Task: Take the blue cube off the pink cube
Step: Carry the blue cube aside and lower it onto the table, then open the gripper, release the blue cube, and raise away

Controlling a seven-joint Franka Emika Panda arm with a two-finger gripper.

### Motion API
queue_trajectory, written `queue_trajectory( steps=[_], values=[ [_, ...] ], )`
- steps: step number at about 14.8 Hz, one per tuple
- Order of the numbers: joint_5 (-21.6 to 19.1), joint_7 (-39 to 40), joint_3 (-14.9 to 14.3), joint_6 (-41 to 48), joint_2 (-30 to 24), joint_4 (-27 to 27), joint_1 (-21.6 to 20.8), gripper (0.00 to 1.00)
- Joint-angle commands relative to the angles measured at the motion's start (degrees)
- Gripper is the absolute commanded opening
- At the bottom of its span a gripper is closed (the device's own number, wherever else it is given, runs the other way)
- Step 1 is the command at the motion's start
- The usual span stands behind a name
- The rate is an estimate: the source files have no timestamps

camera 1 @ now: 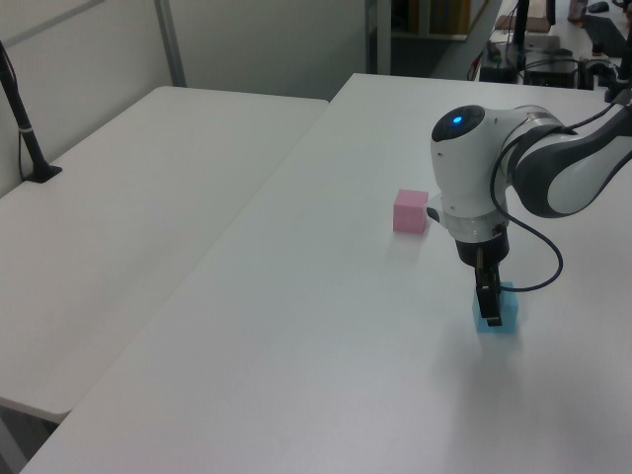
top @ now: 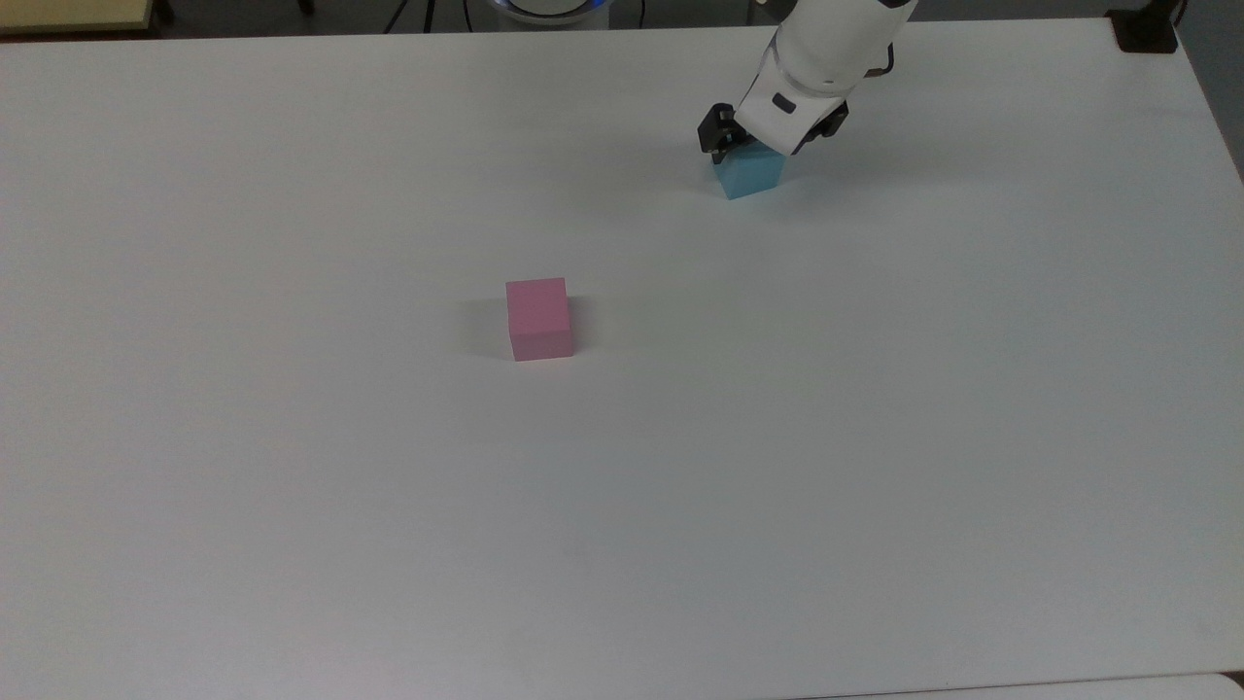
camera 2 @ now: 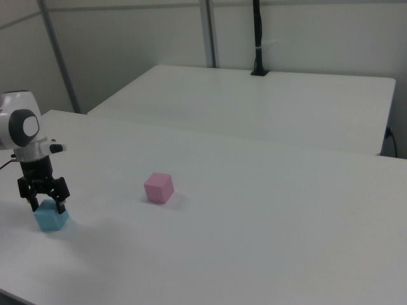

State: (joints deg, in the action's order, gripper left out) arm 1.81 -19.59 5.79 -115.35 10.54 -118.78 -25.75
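Observation:
The blue cube rests on the white table near its far edge, well to the right of the pink cube in the top view. My gripper stands straight above the blue cube, its fingers down both sides and opening to let it go. The right view shows the gripper straddling the blue cube at the right view's left, with the pink cube alone mid-table. In the left view the gripper covers part of the blue cube, below and right of the pink cube.
A second white table stands alongside with a black post clamped to it. A black clamp base sits at the table's far right corner in the top view. The arm's cable loops beside the wrist.

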Motion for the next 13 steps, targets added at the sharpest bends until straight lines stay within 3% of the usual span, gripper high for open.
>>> queue_trajectory(
  steps=[1,5,8,10,13],
  values=[
    [0.1,-1.3,0.0,3.5,-1.9,1.3,0.7,1.00],
    [0.4,0.6,-0.7,10.2,-6.0,8.7,8.9,1.00],
    [0.4,14.1,-4.4,16.4,-11.0,13.6,16.1,1.00],
    [1.0,15.6,-7.2,21.9,-12.6,16.1,17.0,1.00],
    [2.0,16.3,-10.8,21.7,-14.1,17.0,18.6,1.00]
  ],
)
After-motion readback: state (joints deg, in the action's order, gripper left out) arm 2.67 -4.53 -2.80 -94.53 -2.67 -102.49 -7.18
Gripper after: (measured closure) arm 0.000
